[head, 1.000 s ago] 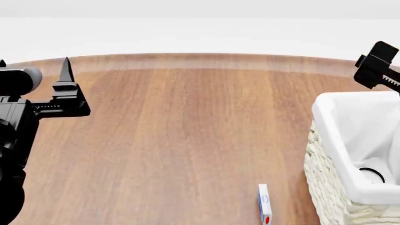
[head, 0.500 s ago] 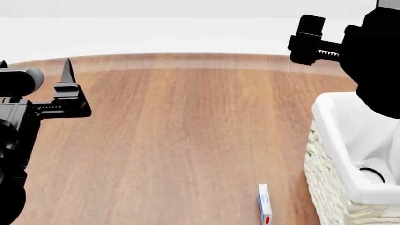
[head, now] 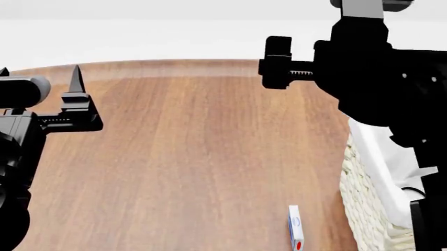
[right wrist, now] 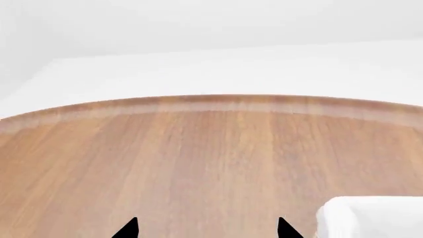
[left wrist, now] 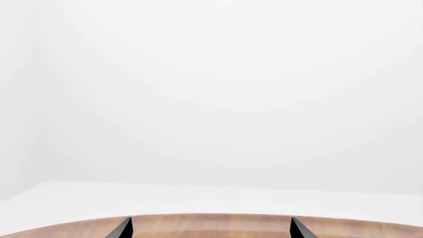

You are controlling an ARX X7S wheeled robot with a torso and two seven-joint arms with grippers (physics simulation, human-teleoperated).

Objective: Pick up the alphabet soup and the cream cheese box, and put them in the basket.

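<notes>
The cream cheese box [head: 295, 228], white and pale blue with a red spot, lies on the wooden table at the near edge, just left of the basket [head: 363, 201]. The basket's white lined corner also shows in the right wrist view [right wrist: 370, 215]. The alphabet soup is not clearly in view; only a dark curved line shows inside the basket lining. My right gripper [right wrist: 207, 230] is open and empty, held high over the table; one finger [head: 278, 61] shows left of the basket. My left gripper [head: 38, 78] is open and empty at the far left, and in the left wrist view [left wrist: 210, 230] it faces the table's far edge.
The round wooden table [head: 196, 157] has its curved far edge near the top of the head view. My right arm [head: 384, 78] covers the basket's far part. White floor lies beyond the table.
My right arm has swung left from over the basket's far side towards the middle of the table and now hides much of the basket. The left arm and the cream cheese box have not moved.
</notes>
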